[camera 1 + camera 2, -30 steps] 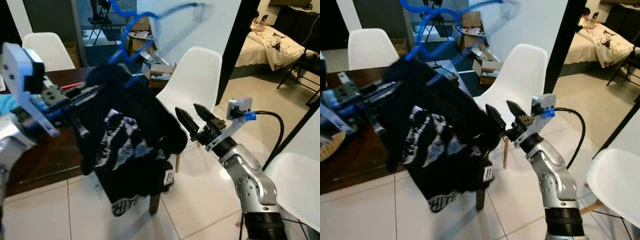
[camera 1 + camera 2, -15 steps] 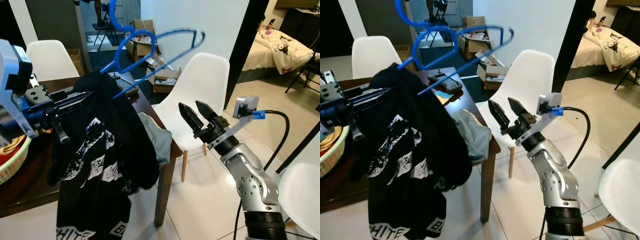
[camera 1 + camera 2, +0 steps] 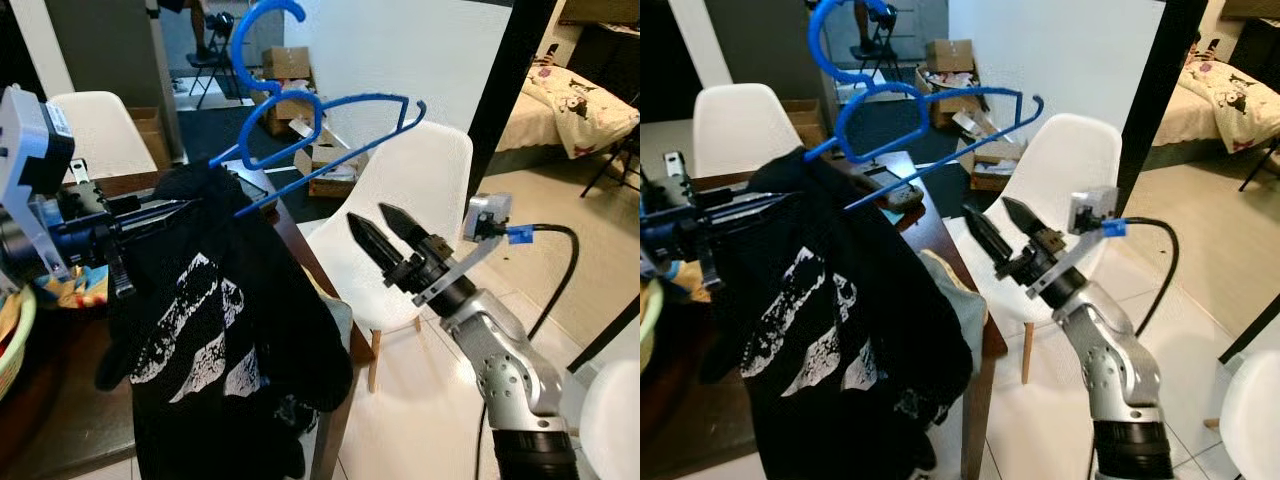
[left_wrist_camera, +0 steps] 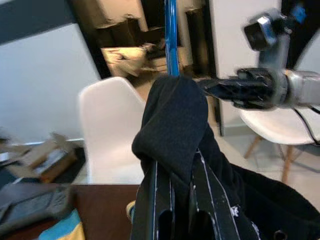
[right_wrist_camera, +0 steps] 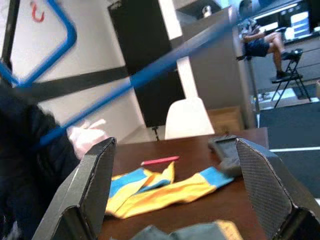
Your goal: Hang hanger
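The left hand [image 3: 150, 212] is clamped on a black printed shirt [image 3: 215, 340] draped over a blue hanger [image 3: 320, 130], whose hook rises above that hand. Beside the shirt, the right hand [image 3: 382, 228] holds nothing, fingers spread apart, before a white chair [image 3: 430, 190].

black shirt [image 3: 215, 340] | white print | no lettering readable
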### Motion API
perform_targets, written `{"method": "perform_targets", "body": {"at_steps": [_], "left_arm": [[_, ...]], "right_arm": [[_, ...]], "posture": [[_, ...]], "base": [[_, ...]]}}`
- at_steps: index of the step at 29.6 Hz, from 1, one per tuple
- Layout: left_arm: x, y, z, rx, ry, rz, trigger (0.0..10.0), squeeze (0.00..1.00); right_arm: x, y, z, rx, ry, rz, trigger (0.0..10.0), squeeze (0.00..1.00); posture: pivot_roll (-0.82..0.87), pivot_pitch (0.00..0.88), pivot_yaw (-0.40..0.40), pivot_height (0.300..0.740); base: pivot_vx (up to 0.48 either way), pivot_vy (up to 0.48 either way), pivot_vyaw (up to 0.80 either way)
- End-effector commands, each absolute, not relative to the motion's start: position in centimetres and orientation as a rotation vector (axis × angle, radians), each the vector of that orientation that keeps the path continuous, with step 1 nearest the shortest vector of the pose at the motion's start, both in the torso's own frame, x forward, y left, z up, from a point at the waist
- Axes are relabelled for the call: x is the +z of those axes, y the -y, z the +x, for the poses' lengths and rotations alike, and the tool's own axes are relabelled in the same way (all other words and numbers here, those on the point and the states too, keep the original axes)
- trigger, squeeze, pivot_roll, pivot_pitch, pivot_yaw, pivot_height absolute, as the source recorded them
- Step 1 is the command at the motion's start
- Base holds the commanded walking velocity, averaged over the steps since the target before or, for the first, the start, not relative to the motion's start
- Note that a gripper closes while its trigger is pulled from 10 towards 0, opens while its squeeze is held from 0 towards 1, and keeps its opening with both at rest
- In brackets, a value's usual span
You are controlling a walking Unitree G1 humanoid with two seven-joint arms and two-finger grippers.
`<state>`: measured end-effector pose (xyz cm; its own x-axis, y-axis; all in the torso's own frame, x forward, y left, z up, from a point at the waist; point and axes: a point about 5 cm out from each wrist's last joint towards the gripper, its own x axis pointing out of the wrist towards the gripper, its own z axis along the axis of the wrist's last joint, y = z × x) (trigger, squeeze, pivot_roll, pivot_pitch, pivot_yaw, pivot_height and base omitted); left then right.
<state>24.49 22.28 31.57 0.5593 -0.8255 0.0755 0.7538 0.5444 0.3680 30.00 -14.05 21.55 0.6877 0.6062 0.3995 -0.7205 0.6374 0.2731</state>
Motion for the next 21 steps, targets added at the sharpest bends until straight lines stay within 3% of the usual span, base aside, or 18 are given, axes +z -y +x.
{"method": "perform_targets", "body": {"at_steps": [1,6,10,16,19,21], "left_arm": [[32.7,-21.9,24.0,-0.986,0.276,0.387,10.0,0.00],[34.7,-23.1,24.2,-0.920,0.316,0.447,10.0,0.00],[40.0,-26.4,25.7,-0.618,0.478,0.527,10.0,0.00],[42.8,-27.6,26.8,-0.492,0.532,0.637,10.0,0.00],[42.7,-27.3,27.0,-0.533,0.515,0.634,10.0,0.00],[37.9,-24.9,26.9,-0.832,0.344,0.620,10.0,0.00]], "right_arm": [[22.4,14.4,29.8,0.785,0.315,0.453,10.0,0.00],[23.0,14.6,29.7,0.795,0.342,0.506,10.0,0.00],[23.0,14.3,29.7,0.809,0.338,0.517,10.0,0.00],[22.9,13.8,29.8,0.815,0.333,0.523,10.0,0.00],[22.9,13.7,29.8,0.817,0.332,0.523,10.0,0.00],[22.7,13.6,29.7,0.822,0.317,0.512,10.0,0.00]], "posture": [[0.04,0.000,-0.031,0.740],[0.04,0.000,-0.033,0.740],[0.05,0.000,-0.043,0.740],[0.06,0.000,-0.038,0.740],[0.06,0.000,-0.038,0.740],[0.05,0.000,-0.031,0.740]], "base": [[0.349,0.000,0.00],[0.115,0.000,0.00],[0.000,0.000,0.00],[0.000,0.000,0.00],[0.000,0.000,0.00],[0.000,0.000,0.00]]}}
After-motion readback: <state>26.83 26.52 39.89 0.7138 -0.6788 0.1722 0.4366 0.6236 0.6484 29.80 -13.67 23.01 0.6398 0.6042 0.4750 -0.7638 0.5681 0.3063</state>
